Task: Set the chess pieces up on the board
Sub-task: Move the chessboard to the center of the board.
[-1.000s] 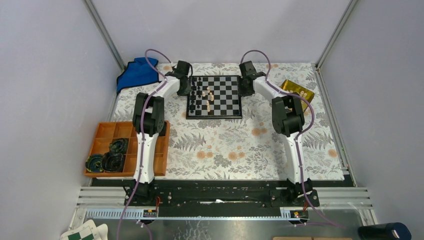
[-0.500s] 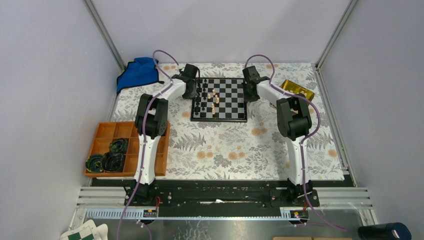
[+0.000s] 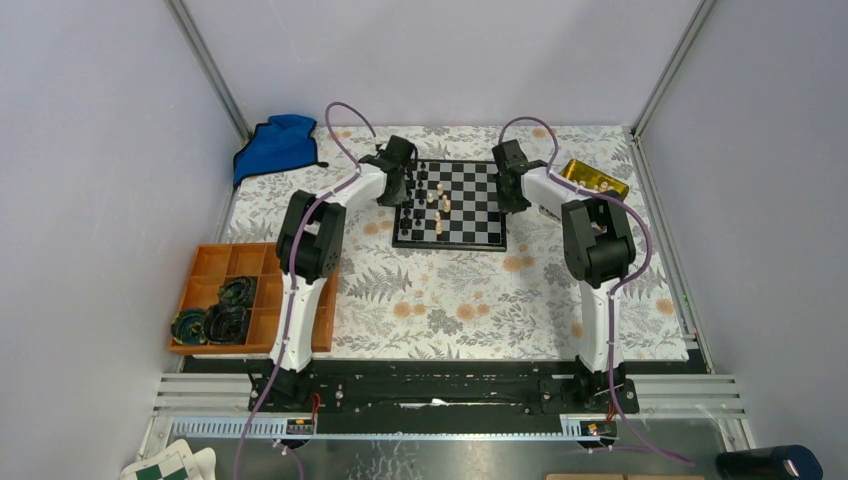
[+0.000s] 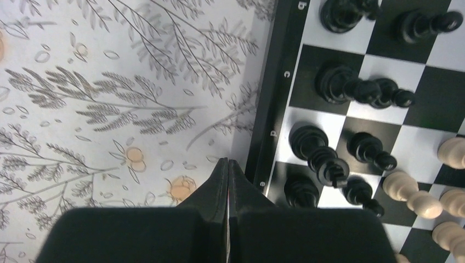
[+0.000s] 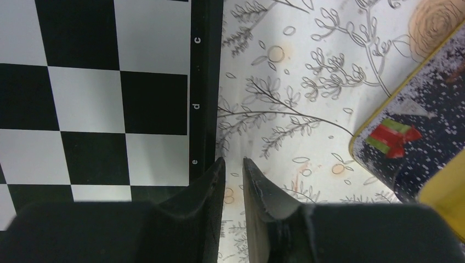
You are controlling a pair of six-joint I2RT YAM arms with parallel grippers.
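Upper middle of the overhead view: the board (image 3: 478, 203) sits on the floral cloth (image 3: 450, 300), with an arm at each side edge. The left gripper (image 4: 227, 176) is clenched tight with nothing in it, its tip just beside the black border at the lower centre of its wrist view. The right gripper (image 5: 233, 174) has its fingers slightly parted and empty, with bare cloth showing between them. It is right by the opposite border, and the gold tin (image 5: 417, 137) is off at the right edge of that frame.

As for progress, I'd call it under halfway. The black pieces (image 4: 340, 87) stand in two files along the board's left side and look roughly ranked, though I can't tell whether each is on its proper square. The pale pieces (image 4: 417, 200) are bunched mid-board, right up against the black ones. The squares on the right side are bare — that whole army probably has to cross over and line up.
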